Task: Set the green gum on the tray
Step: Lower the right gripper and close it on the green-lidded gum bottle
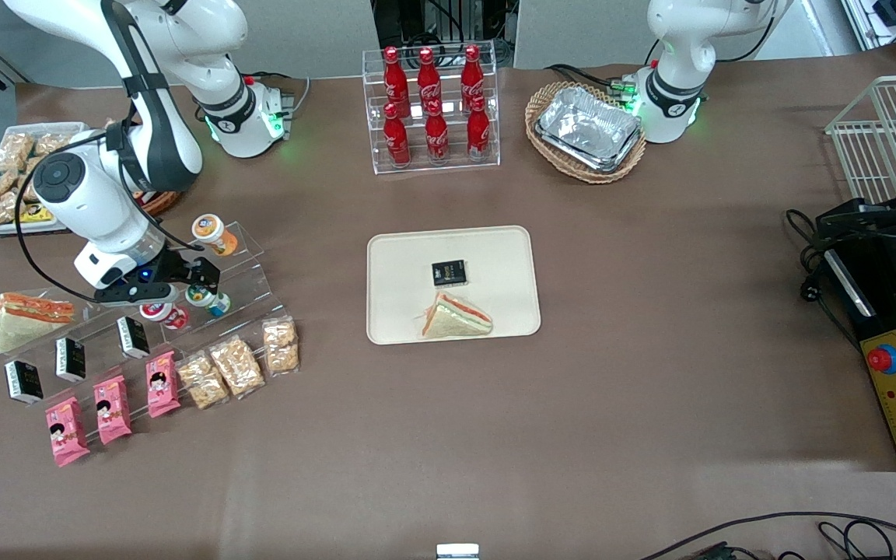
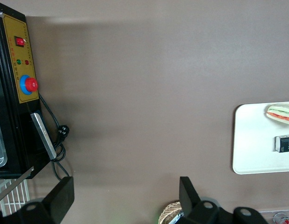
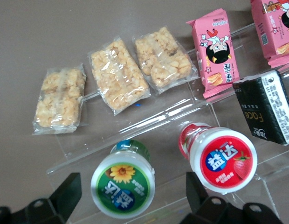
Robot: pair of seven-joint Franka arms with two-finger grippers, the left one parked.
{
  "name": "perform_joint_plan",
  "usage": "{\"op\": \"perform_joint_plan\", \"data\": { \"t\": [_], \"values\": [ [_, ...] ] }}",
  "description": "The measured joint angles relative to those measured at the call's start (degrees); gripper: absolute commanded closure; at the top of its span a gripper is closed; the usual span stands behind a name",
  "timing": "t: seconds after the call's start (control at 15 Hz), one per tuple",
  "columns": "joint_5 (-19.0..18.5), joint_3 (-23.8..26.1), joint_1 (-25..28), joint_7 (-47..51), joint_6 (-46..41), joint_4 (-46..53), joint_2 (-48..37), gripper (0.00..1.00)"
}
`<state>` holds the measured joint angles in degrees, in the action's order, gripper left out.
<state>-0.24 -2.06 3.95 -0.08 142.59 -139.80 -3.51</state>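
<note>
The green gum (image 3: 123, 184) is a small jar with a green lid bearing a yellow flower and a white mark. It stands on a clear acrylic stepped rack (image 1: 246, 268) at the working arm's end of the table, seen also as green gum (image 1: 201, 296). My gripper (image 3: 131, 187) hovers just above it, open, with one black finger (image 3: 66, 190) on each side of the lid and not touching it. In the front view the gripper (image 1: 197, 281) partly covers the jar. The cream tray (image 1: 401, 264) lies mid-table, apart from the rack, holding a sandwich (image 1: 456, 317) and a black pack (image 1: 449, 271).
A red-lidded jar (image 3: 223, 161) stands beside the green gum; an orange-lidded jar (image 1: 208, 231) sits on a higher step. Cereal bars (image 3: 119, 74), pink packs (image 3: 214, 51), black packs (image 3: 268, 109) and a sandwich (image 1: 28, 315) fill the rack. Cola bottles (image 1: 432, 101) and a basket of foil trays (image 1: 588, 128) stand farther back.
</note>
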Motion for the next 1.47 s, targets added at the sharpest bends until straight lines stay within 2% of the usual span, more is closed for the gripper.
{"op": "perform_joint_plan", "data": {
  "t": [0.33,0.47,0.67,0.73,0.87,1.0,1.13,1.2,1.33,1.47],
  "values": [
    [0.3,0.0,0.7,0.0,2.1,-0.8,1.3,0.06],
    [0.8,0.0,1.0,0.0,2.4,-0.8,1.6,0.17],
    [1.1,0.0,1.4,0.0,2.9,-0.8,2.0,0.47],
    [1.2,0.0,1.5,0.0,2.9,-0.8,2.0,0.50],
    [1.2,0.0,1.5,0.0,2.9,-0.8,2.1,0.62],
    [1.2,0.0,1.5,0.0,2.9,-0.8,2.1,0.82],
    [1.2,0.0,1.5,0.0,2.9,-0.8,2.1,0.96],
    [1.2,0.0,1.5,0.0,2.9,-0.8,2.0,1.00],
    [1.2,0.0,1.5,-0.4,2.6,-0.1,1.3,1.00],
    [1.2,-0.1,1.5,-0.9,-4.7,3.2,-1.3,1.00]
  ]
}}
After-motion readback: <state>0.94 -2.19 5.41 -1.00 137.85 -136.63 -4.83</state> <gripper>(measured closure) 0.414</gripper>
